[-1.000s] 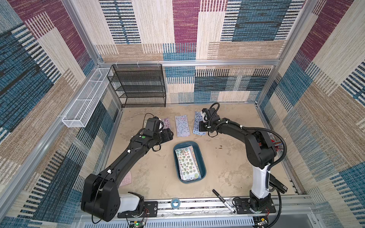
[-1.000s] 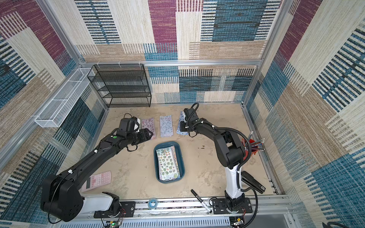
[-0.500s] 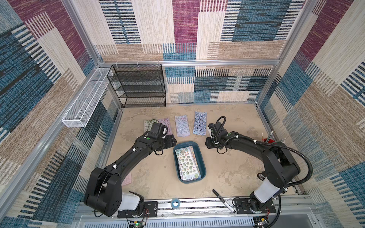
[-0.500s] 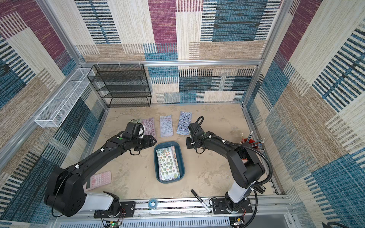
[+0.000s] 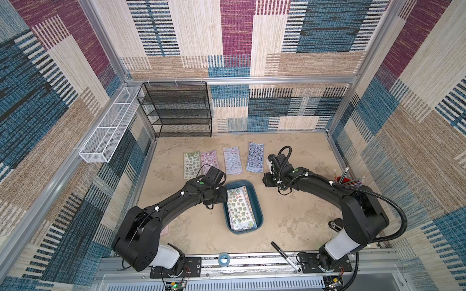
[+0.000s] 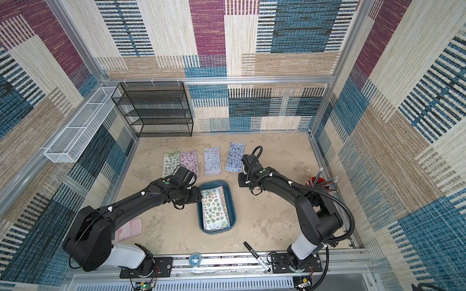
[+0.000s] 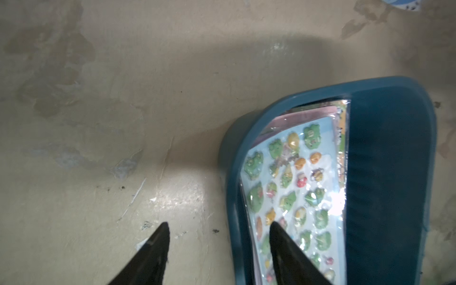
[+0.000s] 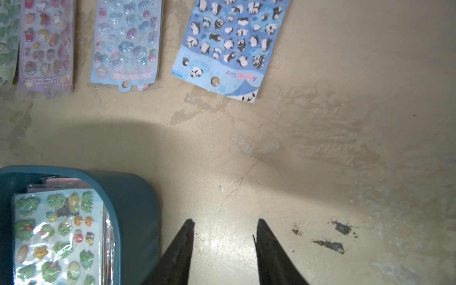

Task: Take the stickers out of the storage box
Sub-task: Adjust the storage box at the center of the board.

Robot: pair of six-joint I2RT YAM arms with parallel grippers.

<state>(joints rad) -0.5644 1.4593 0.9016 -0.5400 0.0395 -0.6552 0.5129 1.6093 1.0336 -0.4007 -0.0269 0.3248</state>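
I'm pulling the right gripper back, spread and empty, leaving the penguin sheet lying fourth in the far row. I'm swinging the left gripper over to the box, jaws spread and straddling its wall. More stickers are sitting stacked inside, so I'm starting the next pick.

The left arm is stretched forward and bent inward. The left claw is pointed down with its fingers spread apart. The right arm is bent inward too. The right claw is spread apart, and nothing is gripped.
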